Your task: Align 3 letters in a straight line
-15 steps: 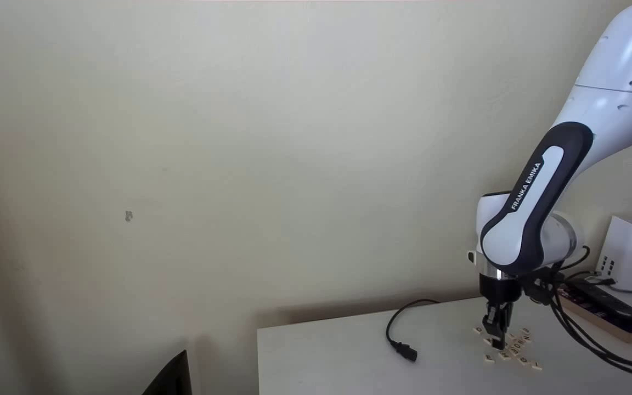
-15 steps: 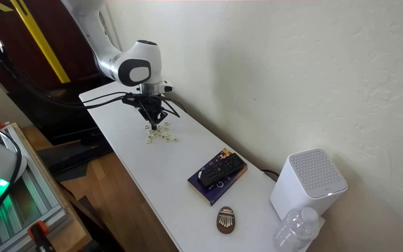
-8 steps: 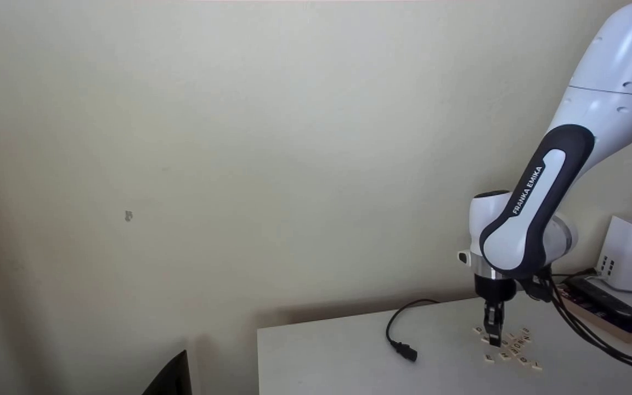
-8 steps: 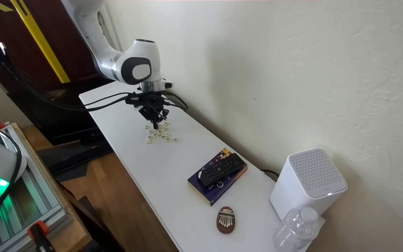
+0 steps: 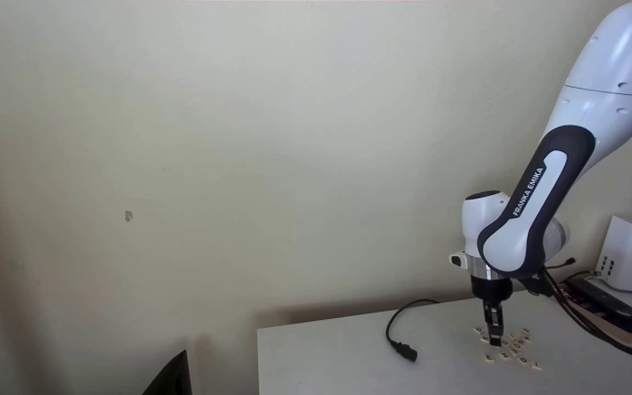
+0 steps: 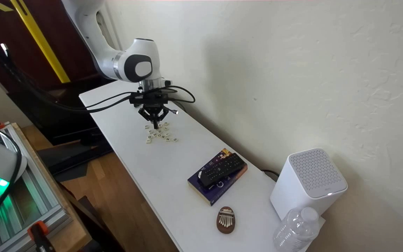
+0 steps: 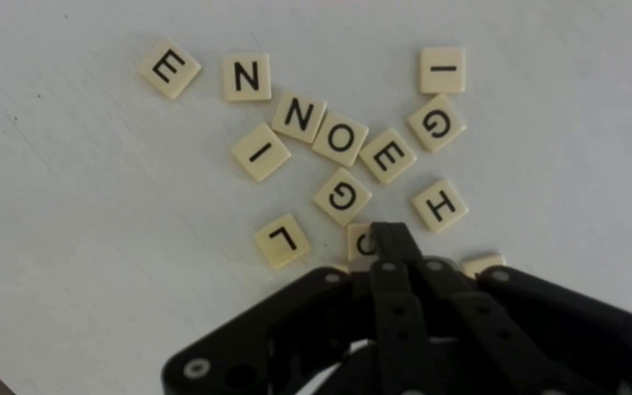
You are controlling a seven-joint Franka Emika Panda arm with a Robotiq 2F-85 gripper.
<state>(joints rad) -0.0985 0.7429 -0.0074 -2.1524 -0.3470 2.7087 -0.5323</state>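
Small pale-tan letter tiles lie loosely scattered on the white table, one group in both exterior views [image 5: 523, 360] [image 6: 168, 139]. In the wrist view, N [image 7: 299, 116], O [image 7: 340, 138] and E [image 7: 388, 156] form a slanting row. Around them lie another N [image 7: 247, 77], another E [image 7: 169, 68], a G [image 7: 436, 123], an L [image 7: 282, 240] and an H [image 7: 440, 205]. My gripper [image 7: 395, 236] is shut with fingertips together, nothing seen between them. It points down over the scatter and partly covers a round-letter tile [image 7: 361, 241]. Whether it touches that tile cannot be told.
A black cable with a plug [image 5: 405, 351] lies on the table [image 6: 145, 168]. A book [image 6: 205, 189] with a black remote [image 6: 222, 169] on it, a brown thumb piano [image 6: 226, 220], a white box-shaped device [image 6: 306, 182] and a clear bottle [image 6: 297, 229] stand farther along. A wall runs behind.
My gripper has turned about its upright axis and shifted slightly; the wrist has moved a little left in both exterior views. The tiles look unmoved.
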